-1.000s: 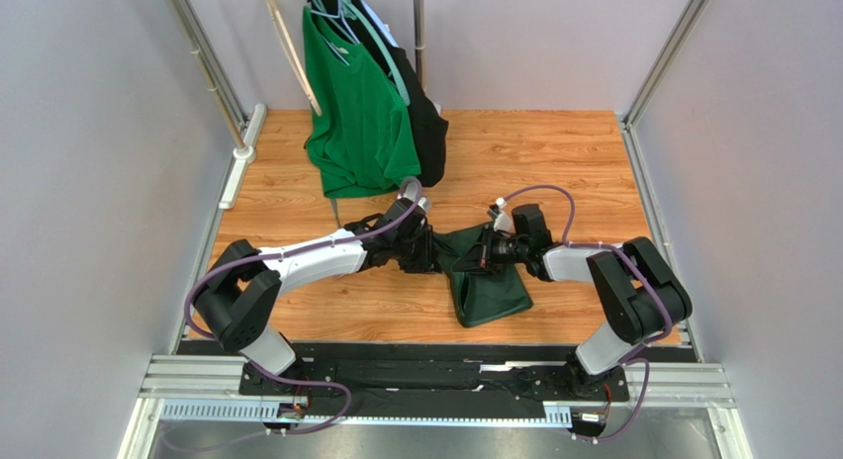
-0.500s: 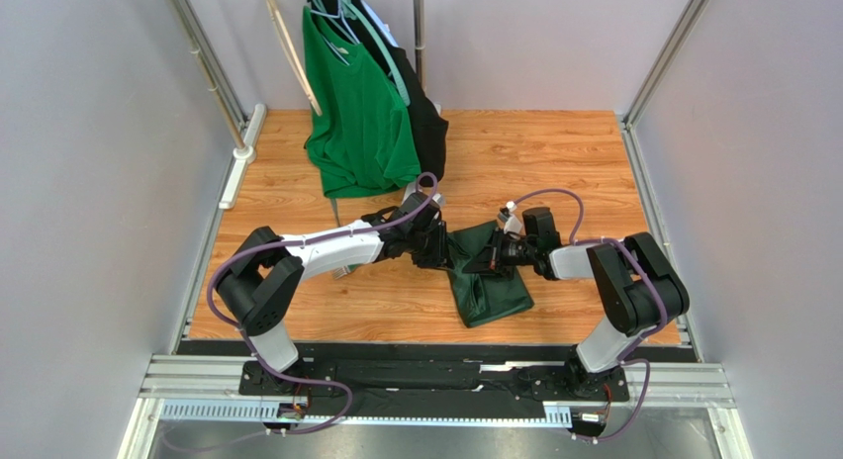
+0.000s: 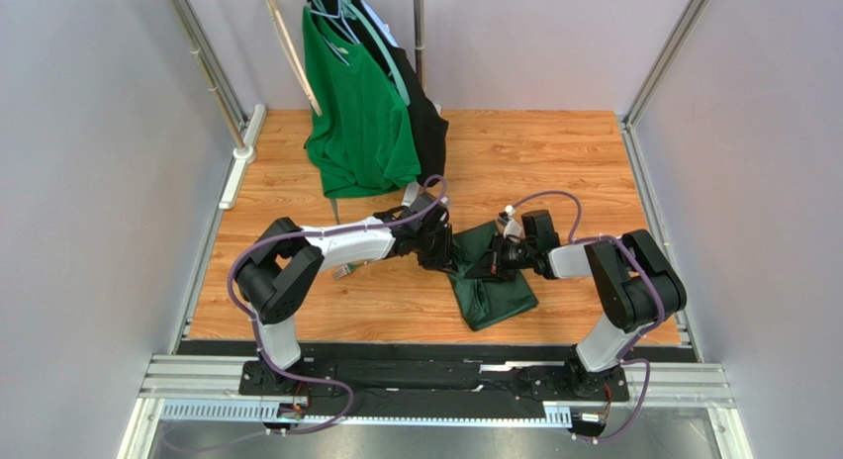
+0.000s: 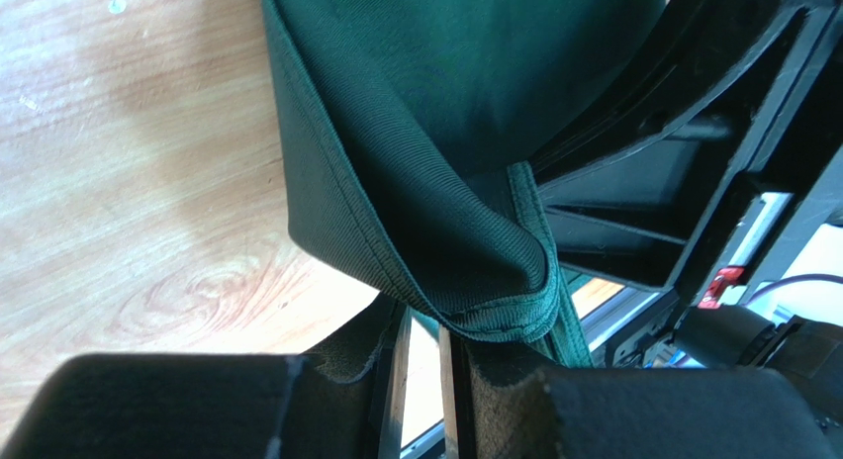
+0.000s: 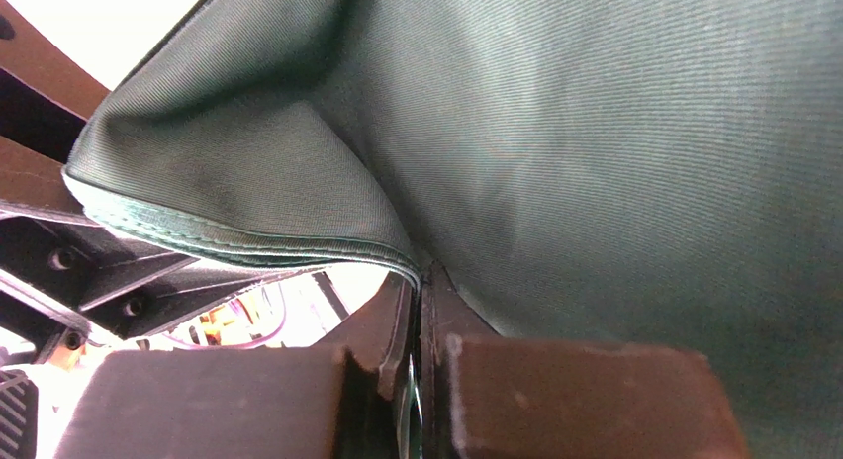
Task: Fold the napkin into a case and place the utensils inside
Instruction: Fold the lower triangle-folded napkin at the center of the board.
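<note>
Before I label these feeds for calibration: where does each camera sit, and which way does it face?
Top external: above and behind the bases, looking down on the table, left arm, right arm, napkin and T-shirt.
Left wrist: on the left arm, facing along the left gripper, shut on the napkin's hem.
Right wrist: on the right arm, facing along the right gripper, shut on the napkin.
Shared: all three show the napkin.

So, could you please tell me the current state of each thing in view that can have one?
Dark forest-green cloth napkin: bunched, upper part lifted, lower part lying on the wooden table.
Left gripper: shut on the napkin's hemmed edge.
Right gripper: shut on a fold of the napkin.
Brighter green T-shirt: hanging at the back.
Black garment: hanging behind the T-shirt.
</note>
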You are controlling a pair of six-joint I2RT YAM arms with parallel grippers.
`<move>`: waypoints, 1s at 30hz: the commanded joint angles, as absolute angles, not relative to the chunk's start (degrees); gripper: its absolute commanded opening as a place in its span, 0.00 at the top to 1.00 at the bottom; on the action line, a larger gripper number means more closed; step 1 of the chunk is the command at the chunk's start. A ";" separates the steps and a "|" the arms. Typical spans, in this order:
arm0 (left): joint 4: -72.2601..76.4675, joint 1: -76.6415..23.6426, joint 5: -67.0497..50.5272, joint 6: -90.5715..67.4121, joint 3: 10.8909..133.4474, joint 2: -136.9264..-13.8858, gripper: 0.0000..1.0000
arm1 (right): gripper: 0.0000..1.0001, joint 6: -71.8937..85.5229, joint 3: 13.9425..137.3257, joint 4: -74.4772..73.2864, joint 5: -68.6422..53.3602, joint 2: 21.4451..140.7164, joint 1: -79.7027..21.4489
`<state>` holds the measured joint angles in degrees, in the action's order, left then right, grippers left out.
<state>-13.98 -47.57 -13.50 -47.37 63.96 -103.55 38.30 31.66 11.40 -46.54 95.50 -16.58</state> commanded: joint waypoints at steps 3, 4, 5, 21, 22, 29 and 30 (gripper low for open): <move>-12.66 -48.16 -14.32 -46.67 66.97 -104.50 0.76 | 1.00 35.95 33.13 10.99 -45.18 96.42 -16.35; -12.57 -48.25 -14.41 -46.67 66.97 -104.94 0.76 | 1.00 35.86 33.13 10.90 -45.18 96.50 -16.35; -12.57 -48.25 -14.41 -46.67 66.97 -105.20 0.76 | 1.00 35.95 33.22 10.90 -45.18 96.50 -16.35; -10.73 -48.78 -12.40 -49.30 65.31 -111.97 0.83 | 0.68 29.98 41.73 -11.52 -37.99 87.47 -16.61; -10.55 -48.78 -12.13 -49.48 65.04 -111.89 0.83 | 0.65 26.75 43.31 -15.34 -34.84 85.89 -16.70; -10.37 -48.78 -12.39 -49.92 65.13 -111.62 0.84 | 0.55 18.73 49.92 -34.01 -21.98 80.16 -19.85; -10.37 -48.78 -12.39 -50.01 65.04 -111.53 0.84 | 0.55 18.55 49.75 -34.36 -21.62 79.03 -20.99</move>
<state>-9.91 -48.42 -14.50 -49.84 65.34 -110.19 24.60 48.82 -22.24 -29.80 81.47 -17.61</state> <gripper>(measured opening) 0.159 0.452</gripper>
